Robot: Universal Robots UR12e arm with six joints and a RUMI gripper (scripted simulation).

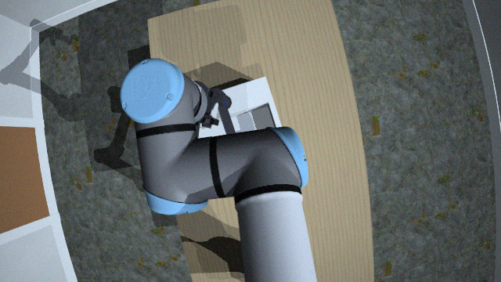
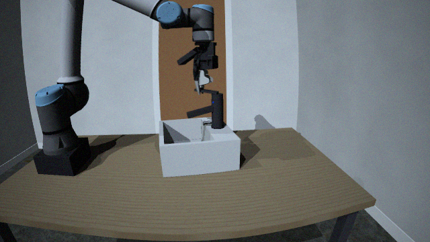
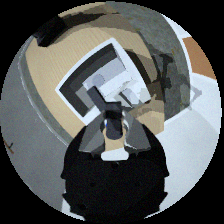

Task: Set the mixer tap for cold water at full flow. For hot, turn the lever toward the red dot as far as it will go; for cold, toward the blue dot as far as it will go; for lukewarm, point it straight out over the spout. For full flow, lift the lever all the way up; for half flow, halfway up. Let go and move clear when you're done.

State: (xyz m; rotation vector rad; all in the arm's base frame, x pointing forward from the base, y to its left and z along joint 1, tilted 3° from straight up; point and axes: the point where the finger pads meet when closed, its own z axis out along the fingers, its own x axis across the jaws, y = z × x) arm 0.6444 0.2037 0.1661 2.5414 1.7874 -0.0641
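Note:
A black mixer tap (image 2: pixel 218 111) stands at the back right corner of a white sink block (image 2: pixel 199 151). Its spout (image 2: pixel 199 111) points left over the basin. A blue dot (image 2: pixel 213 102) shows on the tap body. The thin black lever (image 2: pixel 206 91) sticks out left from the top of the tap, about level. My gripper (image 2: pixel 200 88) comes down from above and is shut on the lever's outer end. In the wrist view the lever (image 3: pixel 107 110) runs between my fingers toward the sink (image 3: pixel 95 80). In the top view the arm hides most of the tap (image 1: pixel 222 106).
The arm's base (image 2: pixel 62 151) stands on the wooden table (image 2: pixel 188 198) left of the sink. A brown panel (image 2: pixel 175 67) and a white wall stand behind the tap. The table runs on to the right of the sink.

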